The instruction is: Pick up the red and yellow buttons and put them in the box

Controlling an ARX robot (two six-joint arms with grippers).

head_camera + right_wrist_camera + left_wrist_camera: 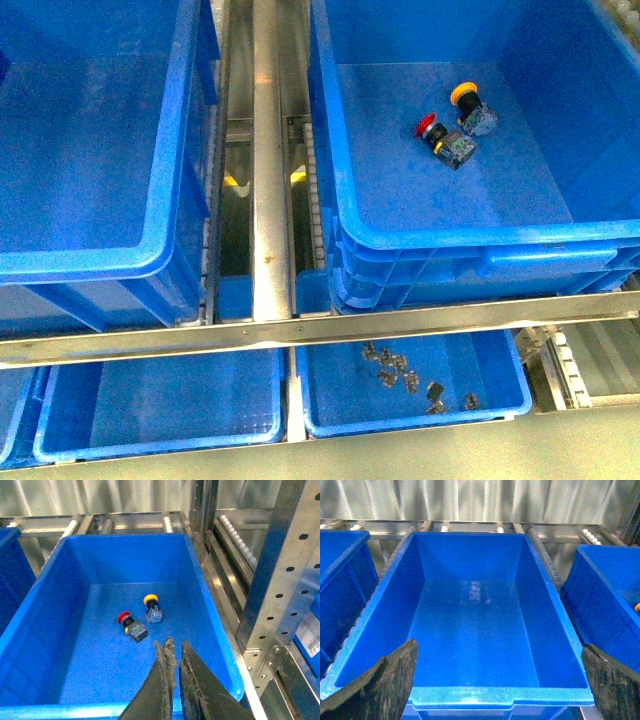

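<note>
A red button (432,130) and a yellow button (467,100) lie close together on the floor of the big blue box (480,238) at the right. In the right wrist view the red button (131,625) and the yellow button (152,608) lie on their sides inside the box (210,610). My right gripper (175,647) hangs above the box's near end, shut with nothing between its fingers. My left gripper (500,690) is open and empty over the near rim of another large blue crate (470,560). Neither gripper shows in the front view.
The left crate (90,262) is empty. A metal rail (270,150) runs between the two crates. Below the shelf's front bar, a shallow blue tray (420,422) holds several small grey parts (400,375); a second tray (160,440) sits beside it. A perforated steel post (280,580) stands beside the box.
</note>
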